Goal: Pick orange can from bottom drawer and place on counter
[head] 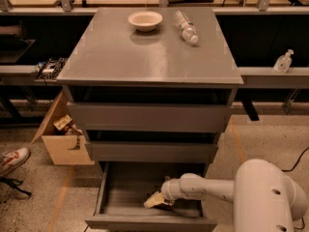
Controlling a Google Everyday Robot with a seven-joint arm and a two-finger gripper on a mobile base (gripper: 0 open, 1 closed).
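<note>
Since the gripper (pixel 154 200) sits low in the open bottom drawer (pixel 120 197), near its front, you cannot tell how wide it stands, and the orange can is probably hidden beneath it. Expect a light, stiff, slick can; grasp it across its middle.

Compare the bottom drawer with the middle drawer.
The bottom drawer is pulled out, its inside showing; the middle drawer is pushed in, only its front visible. The robot's hand sits inside the bottom drawer, near its front; nothing touches the middle drawer. Both are grey with plain, handle-less fronts.
</note>
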